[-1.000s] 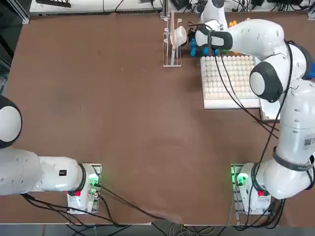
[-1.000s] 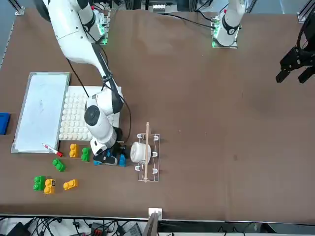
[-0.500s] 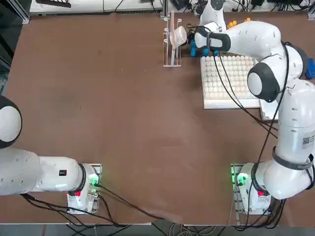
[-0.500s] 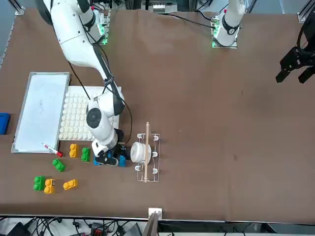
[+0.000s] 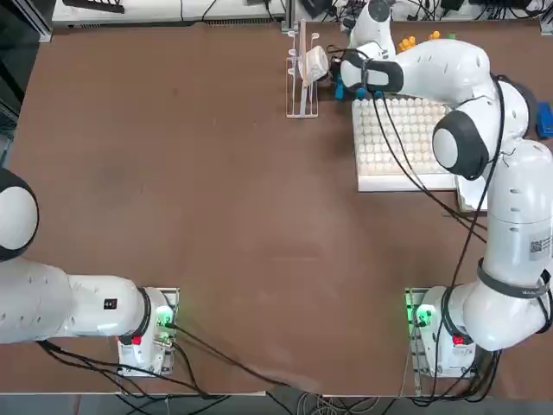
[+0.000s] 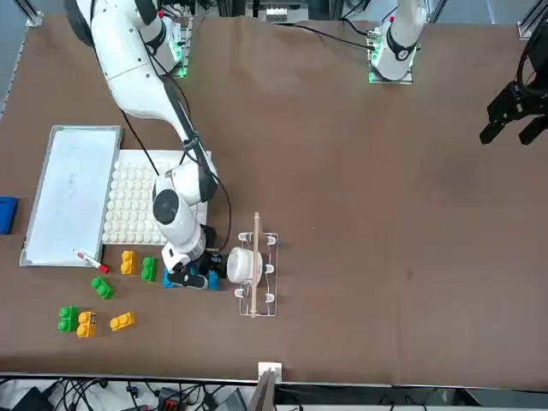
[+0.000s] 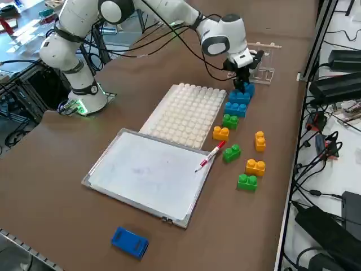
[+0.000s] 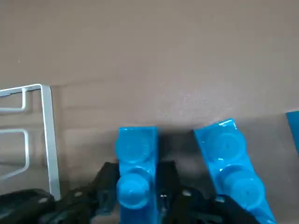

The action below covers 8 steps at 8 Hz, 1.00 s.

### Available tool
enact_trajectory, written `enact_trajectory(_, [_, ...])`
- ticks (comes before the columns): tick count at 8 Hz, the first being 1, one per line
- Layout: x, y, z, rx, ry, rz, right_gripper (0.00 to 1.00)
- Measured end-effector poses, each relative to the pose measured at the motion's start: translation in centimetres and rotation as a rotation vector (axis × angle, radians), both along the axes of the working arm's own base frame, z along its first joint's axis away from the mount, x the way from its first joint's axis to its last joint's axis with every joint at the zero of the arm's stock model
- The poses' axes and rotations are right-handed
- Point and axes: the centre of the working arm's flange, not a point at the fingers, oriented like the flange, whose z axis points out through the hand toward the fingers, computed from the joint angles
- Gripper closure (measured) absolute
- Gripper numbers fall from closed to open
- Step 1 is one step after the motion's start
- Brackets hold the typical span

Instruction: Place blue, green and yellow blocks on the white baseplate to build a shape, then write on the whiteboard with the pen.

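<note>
Right gripper (image 8: 136,198) low over desk (image 5: 216,173), fingers (image 8: 106,186) clamped on sides of one blue block (image 8: 135,168); second blue block (image 8: 231,163) just beside. Both at approx. 12 o'clock of white baseplate (image 5: 402,138) in top view, near wire rack (image 5: 301,73).

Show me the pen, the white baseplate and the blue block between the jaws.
pen (image 7: 211,156), right side view, mid-barrel.
white baseplate (image 7: 186,113), right side view, bare studs at centre.
blue block (image 8: 135,163), right wrist view, studded top face between the jaws.
</note>
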Motion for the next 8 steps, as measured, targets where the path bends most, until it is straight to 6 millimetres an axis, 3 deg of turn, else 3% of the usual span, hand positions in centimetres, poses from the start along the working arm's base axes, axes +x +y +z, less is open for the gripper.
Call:
enact_trajectory(4, [0.5, -0.4, 0.7, -0.015, -0.011, 0.012, 0.58])
enact_trajectory(5, [0.8, -0.7, 1.9, -0.032, -0.002, 0.032, 0.58])
enact_trajectory(6, [1.2, -0.9, 4.7, -0.05, -0.002, 0.073, 0.58])
enact_trajectory(8, [1.0, -2.3, 12.6, -0.088, 0.014, 0.137, 0.58])
